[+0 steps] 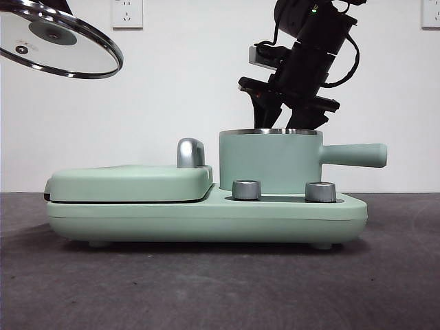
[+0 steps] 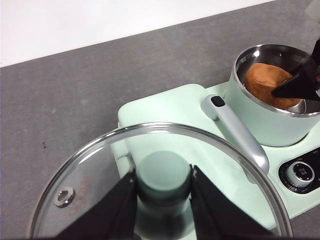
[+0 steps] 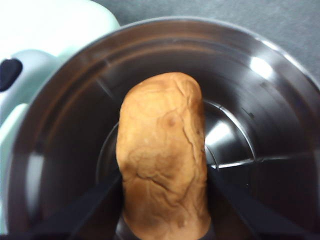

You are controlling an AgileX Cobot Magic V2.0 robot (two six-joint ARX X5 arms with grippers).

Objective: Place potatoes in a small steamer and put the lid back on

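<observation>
High over the left end of the desk (image 1: pixel 69 289), the left gripper (image 2: pixel 163 187) holds the lid (image 1: pixel 58 42) tilted in the air, its two black jaws pinched on the small mint-green knob (image 2: pixel 163 175). The glass disc with its steel rim hangs well clear of everything under it, above the flat griddle cover (image 1: pixel 130 182) that forms the left half of the mint-green appliance base (image 1: pixel 206 220). A chrome handle (image 1: pixel 190 152) rises at the cover's right edge, just beside the small steamer (image 1: pixel 269 161).

The steamer stands on the right half of the base, behind two silver dials (image 1: pixel 247 190), with its straight green side handle (image 1: pixel 354 155) pointing toward the right edge of the desk. Its steel rim is uncovered.

The right gripper (image 3: pixel 162 200) reaches down into the pot from above; in the front view its dark arm (image 1: pixel 309 55) descends steeply to the rim. Its jaws are spread narrowly and press on both sides of the potato (image 3: pixel 162 155), which sits inside the steel bowl of the steamer, standing somewhat on end, orange-brown with cracked, wrinkled skin. Whether the potato rests on the pot's floor cannot be told.
</observation>
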